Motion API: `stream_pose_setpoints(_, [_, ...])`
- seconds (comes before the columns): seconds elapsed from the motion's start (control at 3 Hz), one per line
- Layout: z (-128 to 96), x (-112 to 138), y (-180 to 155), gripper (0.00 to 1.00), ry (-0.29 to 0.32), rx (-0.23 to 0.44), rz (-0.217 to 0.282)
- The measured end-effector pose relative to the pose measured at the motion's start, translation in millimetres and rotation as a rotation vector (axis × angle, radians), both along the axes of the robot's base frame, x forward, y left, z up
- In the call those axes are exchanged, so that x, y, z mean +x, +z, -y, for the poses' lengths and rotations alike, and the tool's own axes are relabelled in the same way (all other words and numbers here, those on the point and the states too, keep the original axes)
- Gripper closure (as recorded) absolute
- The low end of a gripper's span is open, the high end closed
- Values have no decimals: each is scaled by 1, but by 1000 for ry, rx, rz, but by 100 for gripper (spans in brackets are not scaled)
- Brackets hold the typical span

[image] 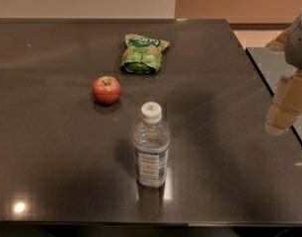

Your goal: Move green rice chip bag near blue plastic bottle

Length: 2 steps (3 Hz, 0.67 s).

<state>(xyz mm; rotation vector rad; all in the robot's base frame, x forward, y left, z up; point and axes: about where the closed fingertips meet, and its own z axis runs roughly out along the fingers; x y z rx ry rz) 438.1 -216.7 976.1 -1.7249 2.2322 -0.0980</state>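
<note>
While the green rice chip bag (142, 53) lies flat at the far middle of the dark table (52, 147), nothing touches it.
Red apple (106, 90) near, front-left of bag. Blue plastic bottle (150, 147) upright toward the front edge, white cap on, well apart from bag. Gripper (288, 105) at right frame edge by the table's side, partly cut off and blurred; its grip state is not readable.

We are seeing the gripper (285, 107) at three o'clock, showing pale cream, blocky segments; a rounded grey housing (300, 41) is sitting above them at two o'clock.
</note>
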Motion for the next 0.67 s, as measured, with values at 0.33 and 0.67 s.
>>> stream_pose_setpoints(0.33, [0,0,1,0,0,1,3])
stream_pose_setpoints(0.67, [-7,23,2,0,17,23,31])
